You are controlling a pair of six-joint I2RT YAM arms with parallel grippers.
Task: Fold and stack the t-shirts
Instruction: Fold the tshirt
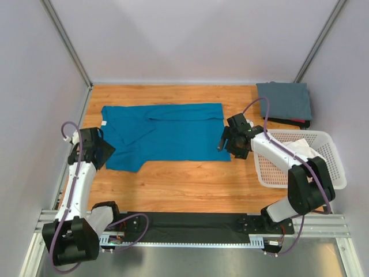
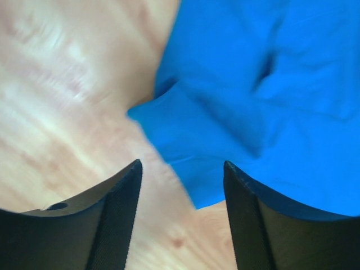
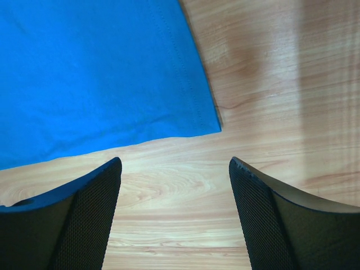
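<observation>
Teal t-shirt is laid out flat across the middle of the table, with its upper part seen folded over and creased.

Left hand is placed at the shirt's near-left corner. In the left wrist view the left hand is seen with its fingers well apart. Bare wood is seen in the gap, and nothing is pinched. A rumpled blue flap of the teal t-shirt lies just ahead of the tips, and the shirt's edge is partly covered by one finger. Contact with the cloth cannot be told.

Right hand is placed at the shirt's near-right corner. In the right wrist view the right hand is seen wide open and empty, with only wood between the fingers. The hemmed corner of the teal t-shirt lies just ahead and is not touched.

Grey t-shirt is seen folded at the far-right corner of the table, well apart from both hands. White t-shirt is seen bunched inside the white basket on the right, beside the right arm.
</observation>
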